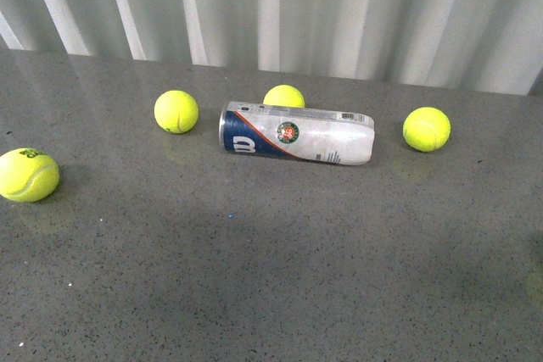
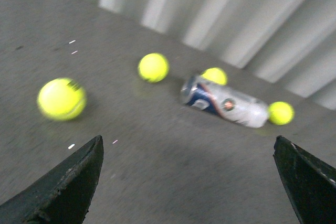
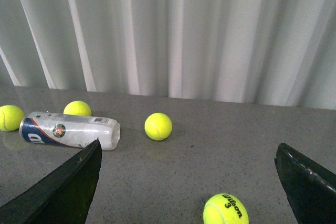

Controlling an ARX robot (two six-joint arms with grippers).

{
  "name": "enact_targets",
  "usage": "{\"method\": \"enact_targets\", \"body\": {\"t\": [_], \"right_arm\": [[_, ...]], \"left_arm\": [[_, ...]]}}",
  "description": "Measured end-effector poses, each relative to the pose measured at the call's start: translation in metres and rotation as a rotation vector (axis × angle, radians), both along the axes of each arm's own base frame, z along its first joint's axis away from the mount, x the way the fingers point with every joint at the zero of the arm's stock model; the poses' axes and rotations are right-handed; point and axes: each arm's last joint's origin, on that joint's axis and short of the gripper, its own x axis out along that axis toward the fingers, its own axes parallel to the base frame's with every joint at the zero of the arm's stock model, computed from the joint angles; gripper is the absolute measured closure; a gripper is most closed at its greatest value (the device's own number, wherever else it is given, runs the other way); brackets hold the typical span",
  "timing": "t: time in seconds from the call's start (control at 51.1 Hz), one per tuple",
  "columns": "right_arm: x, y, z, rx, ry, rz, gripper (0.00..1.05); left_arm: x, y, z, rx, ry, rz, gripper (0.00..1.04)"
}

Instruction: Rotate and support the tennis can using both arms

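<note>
The tennis can lies on its side on the grey table, its silver rim and navy label with the white W to the left, its clear end to the right. It also shows in the left wrist view and in the right wrist view. No arm shows in the front view. My left gripper is open and empty, well short of the can. My right gripper is open and empty, with the can off past one fingertip.
Several yellow tennis balls lie around the can: one to its left, one behind it, one to its right, one at the far left. Another ball lies between my right fingers. A white corrugated wall backs the table.
</note>
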Motion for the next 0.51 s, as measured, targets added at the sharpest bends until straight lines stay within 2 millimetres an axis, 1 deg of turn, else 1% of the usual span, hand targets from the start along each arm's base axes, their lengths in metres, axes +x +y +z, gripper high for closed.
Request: {"method": "enact_targets", "body": {"t": [0.02,0.098,0.118,0.157,0.176,0.215,0.235,0.255,0.274,0.313,0.372,0.431,0.509], "right_arm": [[0.000,0.000,0.000,0.000,0.000,0.000,0.07],[0.000,0.000,0.000,0.000,0.000,0.000,0.07],[0.000,0.000,0.000,0.000,0.000,0.000,0.07],[0.000,0.000,0.000,0.000,0.000,-0.001,0.07],[0.000,0.000,0.000,0.000,0.000,-0.001,0.07],[0.000,0.000,0.000,0.000,0.000,-0.001,0.07],[0.000,0.000,0.000,0.000,0.000,-0.001,0.07],[0.000,0.000,0.000,0.000,0.000,-0.001,0.07],[0.000,0.000,0.000,0.000,0.000,0.000,0.07],[0.000,0.000,0.000,0.000,0.000,0.000,0.07],[0.000,0.000,0.000,0.000,0.000,0.000,0.07],[0.000,0.000,0.000,0.000,0.000,0.000,0.07],[0.000,0.000,0.000,0.000,0.000,0.000,0.07]], "left_arm": [[0.004,0.000,0.003,-0.006,-0.005,-0.018,0.07],[0.036,0.003,0.020,-0.031,-0.039,-0.146,0.07],[0.041,0.003,0.022,-0.031,-0.043,-0.160,0.07],[0.060,0.005,0.025,-0.029,-0.041,-0.213,0.07],[0.066,0.005,0.025,-0.030,-0.038,-0.222,0.07],[0.087,0.006,0.024,-0.031,-0.018,-0.253,0.07],[0.104,0.007,0.019,-0.040,0.005,-0.282,0.07],[0.114,0.008,0.015,-0.044,0.024,-0.294,0.07],[0.130,0.008,0.006,-0.051,0.056,-0.310,0.07],[0.152,0.007,-0.009,-0.062,0.102,-0.341,0.07],[0.178,0.004,-0.028,-0.064,0.140,-0.371,0.07],[0.194,0.001,-0.039,-0.060,0.146,-0.394,0.07],[0.210,-0.005,-0.049,-0.045,0.156,-0.422,0.07]]}}
